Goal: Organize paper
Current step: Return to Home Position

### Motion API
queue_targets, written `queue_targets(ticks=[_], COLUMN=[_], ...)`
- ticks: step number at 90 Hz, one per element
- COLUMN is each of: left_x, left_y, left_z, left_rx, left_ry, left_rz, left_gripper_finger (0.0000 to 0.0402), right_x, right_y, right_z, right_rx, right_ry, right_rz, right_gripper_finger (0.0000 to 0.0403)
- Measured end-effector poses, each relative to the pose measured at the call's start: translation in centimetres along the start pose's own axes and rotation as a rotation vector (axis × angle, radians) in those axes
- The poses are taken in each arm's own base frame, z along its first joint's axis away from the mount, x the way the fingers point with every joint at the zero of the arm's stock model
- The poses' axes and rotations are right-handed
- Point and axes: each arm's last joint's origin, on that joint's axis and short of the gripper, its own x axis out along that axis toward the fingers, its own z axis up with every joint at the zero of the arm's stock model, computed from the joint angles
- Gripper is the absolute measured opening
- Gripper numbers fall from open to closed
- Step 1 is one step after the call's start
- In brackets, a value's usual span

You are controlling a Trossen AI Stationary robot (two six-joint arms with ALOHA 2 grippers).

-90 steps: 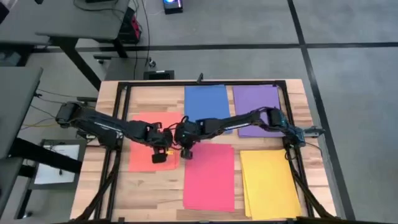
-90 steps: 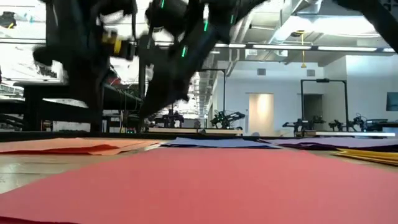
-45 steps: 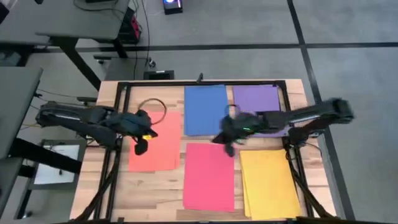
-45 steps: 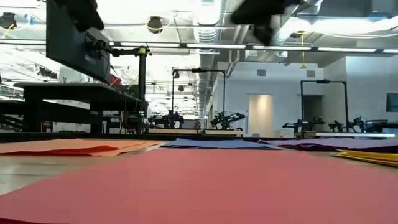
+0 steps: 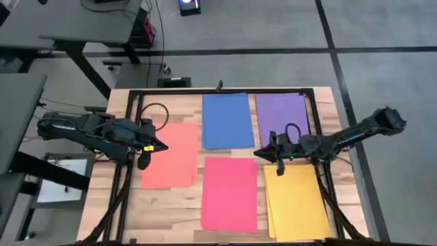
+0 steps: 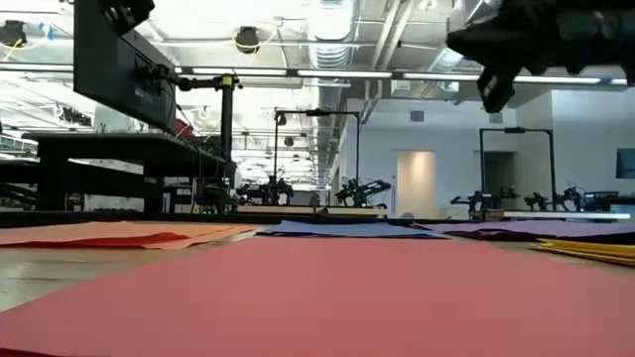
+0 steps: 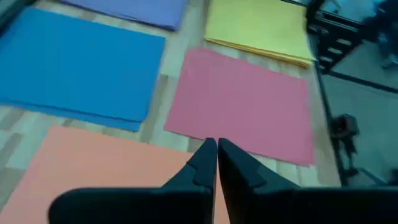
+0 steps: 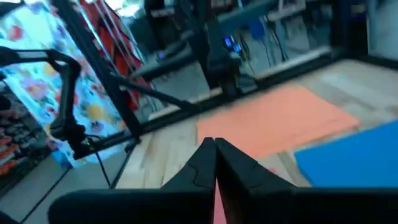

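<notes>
My left end effector (image 7: 217, 148), fingers pinched together and empty, has the salmon-orange paper (image 7: 93, 168) beneath it; my right end effector (image 8: 215, 148), likewise closed, seems to have the yellow paper (image 5: 295, 198) just beside it.

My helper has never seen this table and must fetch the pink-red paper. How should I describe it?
In the overhead view, the wooden table holds five coloured papers. The pink-red paper lies just below the blue paper, between the salmon-orange paper on the left and the yellow paper on the right. It is the only pink one.
</notes>
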Motion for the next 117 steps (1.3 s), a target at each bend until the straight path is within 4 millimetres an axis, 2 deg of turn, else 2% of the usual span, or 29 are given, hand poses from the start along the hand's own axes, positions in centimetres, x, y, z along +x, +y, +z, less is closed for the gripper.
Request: queue_targets(ticks=[10, 26, 50, 72, 92, 117], left_x=[0.0, -0.2, -0.2, -0.2, -0.4, -1.2], left_y=[-0.3, -0.4, -0.4, -0.4, -0.4, -0.3], left_z=[-0.1, -0.6, -0.7, -0.7, -0.8, -0.5], left_rx=[-0.029, -0.08, -0.09, -0.09, -0.081, -0.077], left_ry=[0.017, 0.059, 0.072, 0.07, 0.061, -0.004], left_rz=[-0.039, -0.044, -0.042, -0.042, -0.046, -0.075], left_gripper_finger=[0.0, 0.0, 0.0, 0.0, 0.0, 0.0], right_x=[-1.1, -3.3, -4.4, -6.2, -7.4, -7.7], right_y=[-1.1, -2.4, -2.9, -3.6, -3.4, -3.9], right_z=[-1.9, -3.7, -3.5, -4.3, -3.3, -2.7], right_rx=[-0.043, -0.044, -0.104, -0.166, -0.271, -0.287], right_ry=[0.048, 0.041, 0.089, 0.229, 0.154, 0.115], right_rz=[-0.028, -0.053, -0.096, -0.146, -0.062, -0.094], right_gripper_finger=[0.0, 0.0, 0.0, 0.0, 0.0, 0.0])
